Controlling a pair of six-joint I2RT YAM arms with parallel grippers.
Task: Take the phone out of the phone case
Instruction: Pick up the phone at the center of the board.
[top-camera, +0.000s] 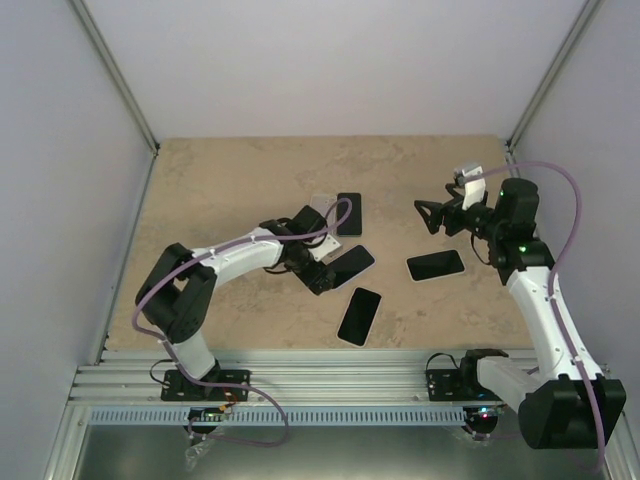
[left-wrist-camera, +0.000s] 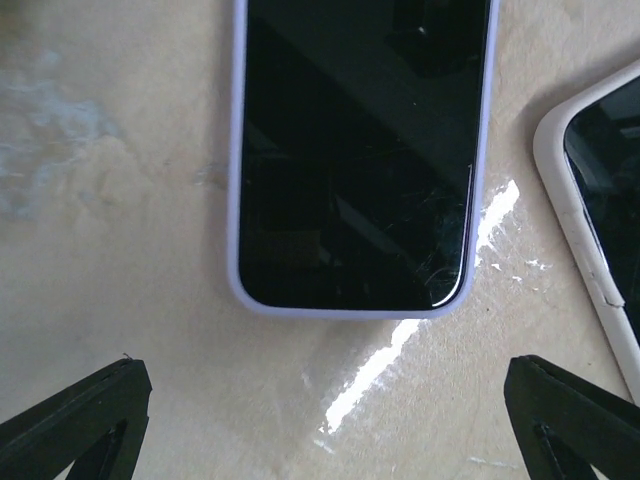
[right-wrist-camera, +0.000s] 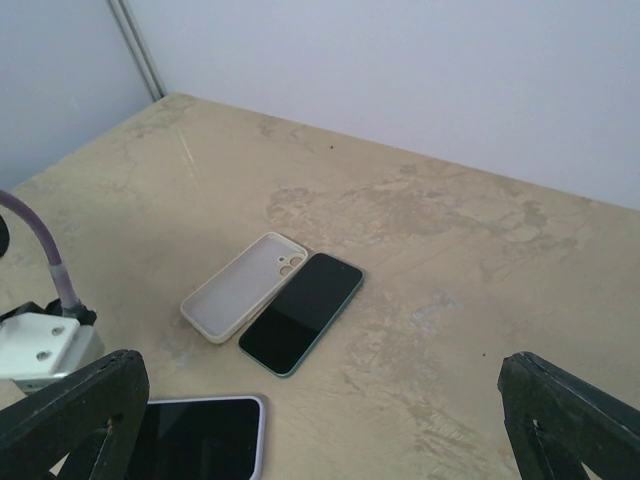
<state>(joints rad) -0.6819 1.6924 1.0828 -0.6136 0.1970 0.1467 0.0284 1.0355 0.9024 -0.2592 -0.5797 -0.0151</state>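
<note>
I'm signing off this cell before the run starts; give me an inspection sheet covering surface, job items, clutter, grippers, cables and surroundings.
Surface: beige marbled table, one glossy streak.
Job's things: lavender-cased phone lies screen up just ahead of the left gripper; cream-cased phone beside it, apart; pale-rimmed phone farther right.
Clutter: empty pale case touching a bare dark phone.
Grippers: left gripper open, low, empty; right gripper open, above the table, empty.
Cables: purple cables looped along both arms.
Surroundings: plain white walls on three sides; metal rail at the near edge.
</note>
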